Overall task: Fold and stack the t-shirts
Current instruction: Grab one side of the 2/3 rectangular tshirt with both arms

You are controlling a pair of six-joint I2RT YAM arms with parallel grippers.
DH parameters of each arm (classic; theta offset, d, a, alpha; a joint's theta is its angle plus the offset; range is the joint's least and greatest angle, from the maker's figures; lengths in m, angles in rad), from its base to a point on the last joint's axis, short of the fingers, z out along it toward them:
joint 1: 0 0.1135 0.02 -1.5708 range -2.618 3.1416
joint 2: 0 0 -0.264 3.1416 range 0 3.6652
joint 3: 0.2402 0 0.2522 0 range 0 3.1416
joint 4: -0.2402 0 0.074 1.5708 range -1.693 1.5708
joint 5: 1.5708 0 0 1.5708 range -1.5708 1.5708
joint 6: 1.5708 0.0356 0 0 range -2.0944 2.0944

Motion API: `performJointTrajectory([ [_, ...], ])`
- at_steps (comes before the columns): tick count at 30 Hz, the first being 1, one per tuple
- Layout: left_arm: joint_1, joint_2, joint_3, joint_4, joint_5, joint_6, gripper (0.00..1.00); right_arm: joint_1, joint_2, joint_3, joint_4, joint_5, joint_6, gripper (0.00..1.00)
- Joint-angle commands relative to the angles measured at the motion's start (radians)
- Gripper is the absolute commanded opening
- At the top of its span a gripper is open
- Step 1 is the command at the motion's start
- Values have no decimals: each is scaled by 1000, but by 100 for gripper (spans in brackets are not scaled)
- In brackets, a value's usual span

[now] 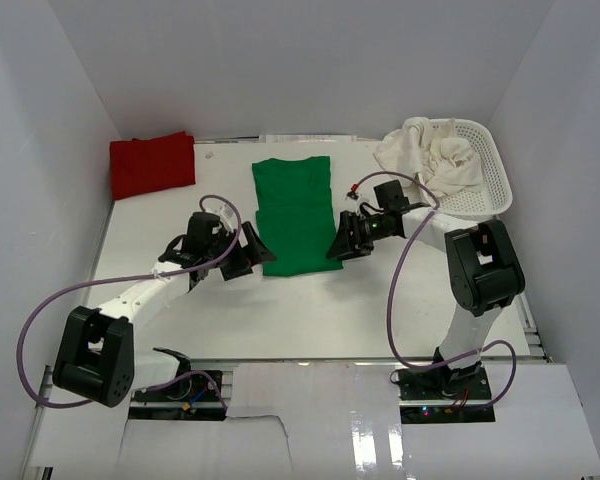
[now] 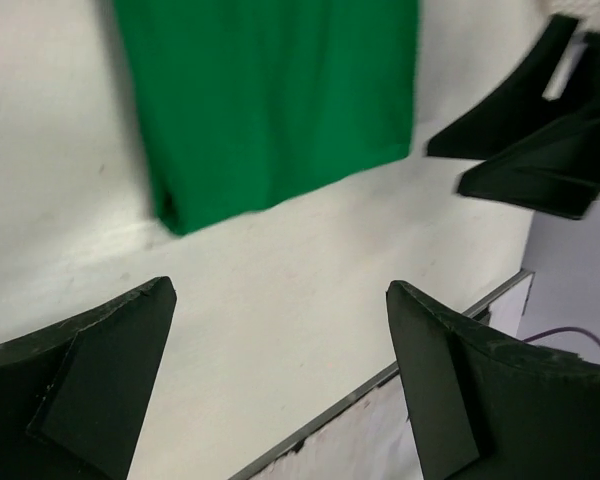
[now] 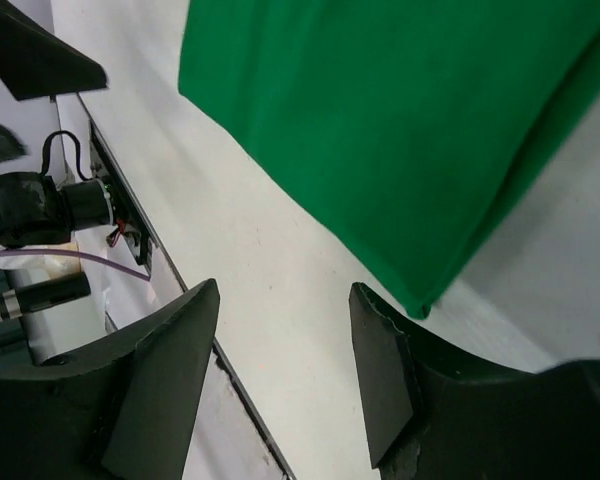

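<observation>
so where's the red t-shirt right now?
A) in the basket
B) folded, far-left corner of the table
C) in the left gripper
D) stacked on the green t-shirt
B: the red t-shirt lies folded in the far-left corner, well apart from the green t-shirt and the white mesh basket, with neither arm touching it.

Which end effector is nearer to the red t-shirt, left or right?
Left. The left end effector is at the green t-shirt's left edge, nearer the red t-shirt; the right end effector is across the green t-shirt.
</observation>
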Motion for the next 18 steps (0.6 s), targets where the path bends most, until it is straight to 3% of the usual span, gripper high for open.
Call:
performJointTrajectory([
  [1, 2, -17, -60, 11, 35, 5, 98, -19, -89, -30, -21, 22, -12, 62],
  [3, 2, -19, -94, 28, 25, 7, 98, -25, -104, -67, -22, 42, -13, 71],
  [5, 2, -4, -111, 36, 23, 7, 98, -28, -110, -89, -21, 47, -23, 73],
  [18, 2, 67, -189, 159, 2, -28, 98, -68, -47, -184, 88, 89, 14, 73],
])
